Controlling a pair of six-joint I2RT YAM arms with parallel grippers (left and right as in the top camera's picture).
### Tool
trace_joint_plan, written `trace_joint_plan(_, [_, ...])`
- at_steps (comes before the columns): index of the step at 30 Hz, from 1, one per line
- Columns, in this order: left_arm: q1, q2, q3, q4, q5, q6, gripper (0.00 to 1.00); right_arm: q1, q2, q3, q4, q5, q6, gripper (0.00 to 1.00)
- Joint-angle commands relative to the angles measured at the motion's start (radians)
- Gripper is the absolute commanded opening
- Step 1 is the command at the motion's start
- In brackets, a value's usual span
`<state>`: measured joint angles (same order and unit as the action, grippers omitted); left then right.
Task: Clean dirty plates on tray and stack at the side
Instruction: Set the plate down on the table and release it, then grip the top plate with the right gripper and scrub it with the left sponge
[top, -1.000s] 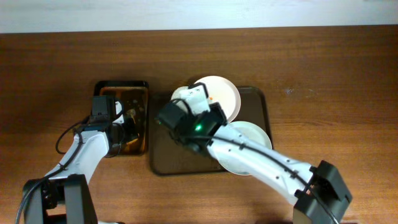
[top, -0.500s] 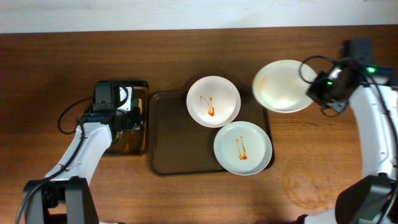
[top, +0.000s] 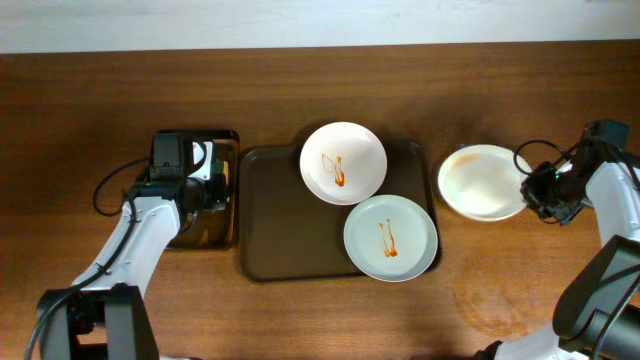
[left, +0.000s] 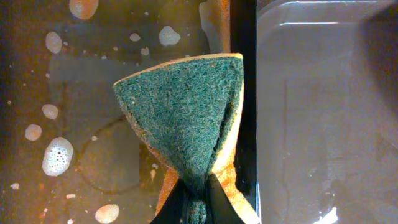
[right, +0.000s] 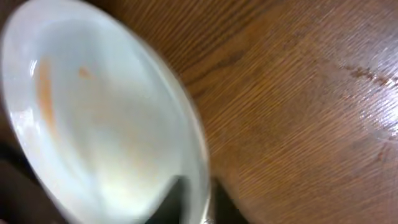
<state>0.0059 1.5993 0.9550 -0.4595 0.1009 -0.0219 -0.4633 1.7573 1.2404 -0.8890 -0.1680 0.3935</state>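
Note:
Two white plates streaked with red sauce sit on the brown tray (top: 275, 235): one at its far edge (top: 343, 162), one at its near right corner (top: 390, 237). My right gripper (top: 535, 187) is opening at the rim of a third white plate (top: 480, 182), low over the table to the right of the tray; in the right wrist view this plate (right: 93, 124) shows faint orange smears. My left gripper (left: 198, 202) is shut on a green and yellow sponge (left: 186, 118) over the soapy water basin (top: 195, 190), left of the tray.
The basin (left: 74, 93) holds brownish water with foam patches. Its black wall (left: 244, 93) separates it from the tray. Bare wooden table (top: 520, 290) lies around the right arm and behind the tray.
My right arm has carried the third plate from the tray out to the right and lowered it toward the table. The left gripper and sponge have risen a little over the basin.

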Motion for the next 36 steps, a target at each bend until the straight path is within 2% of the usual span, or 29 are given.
trace_joint_plan(1, [-0.002, 0.005, 0.019, 0.003, 0.007, 0.015, 0.00, 0.000, -0.004, -0.004, -0.019, -0.092, -0.026, 0.47])
trace_joint_plan(3, [-0.002, 0.005, 0.019, 0.003, 0.008, 0.015, 0.00, 0.001, -0.027, 0.000, -0.021, -0.167, -0.063, 0.50])
trace_joint_plan(6, [-0.003, 0.005, 0.035, -0.015, 0.008, 0.015, 0.00, 0.059, -0.078, 0.058, -0.066, -0.222, -0.196, 0.50])
trace_joint_plan(9, [-0.006, 0.005, 0.120, -0.097, 0.009, 0.015, 0.00, 0.235, -0.089, 0.097, -0.036, -0.220, -0.312, 0.50])
trace_joint_plan(13, [-0.074, 0.005, 0.181, -0.125, 0.015, 0.015, 0.00, 0.443, -0.058, 0.097, 0.119, -0.208, -0.311, 0.57])
trace_joint_plan(17, [-0.148, 0.005, 0.181, -0.125, 0.015, 0.012, 0.00, 0.579, 0.038, 0.096, 0.198, -0.169, -0.299, 0.56])
trace_joint_plan(20, [-0.178, 0.005, 0.181, -0.126, 0.016, -0.013, 0.00, 0.608, 0.116, 0.095, 0.246, -0.110, -0.215, 0.51])
trace_joint_plan(22, [-0.192, 0.005, 0.181, -0.126, 0.016, -0.019, 0.00, 0.616, 0.179, 0.095, 0.301, -0.166, -0.209, 0.48])
trace_joint_plan(26, [-0.206, 0.005, 0.179, -0.126, 0.016, -0.019, 0.00, 0.621, 0.248, 0.095, 0.336, -0.196, -0.171, 0.34])
trace_joint_plan(28, [-0.206, 0.005, 0.179, -0.126, 0.015, -0.019, 0.00, 0.644, 0.267, 0.095, 0.340, -0.199, -0.171, 0.33])
trace_joint_plan(33, [-0.206, 0.005, 0.179, -0.126, 0.016, -0.019, 0.00, 0.726, 0.268, 0.095, 0.354, -0.199, -0.129, 0.10])
trace_joint_plan(36, [-0.206, 0.005, 0.179, -0.126, 0.058, -0.052, 0.00, 0.776, 0.268, 0.095, 0.343, -0.204, -0.064, 0.05])
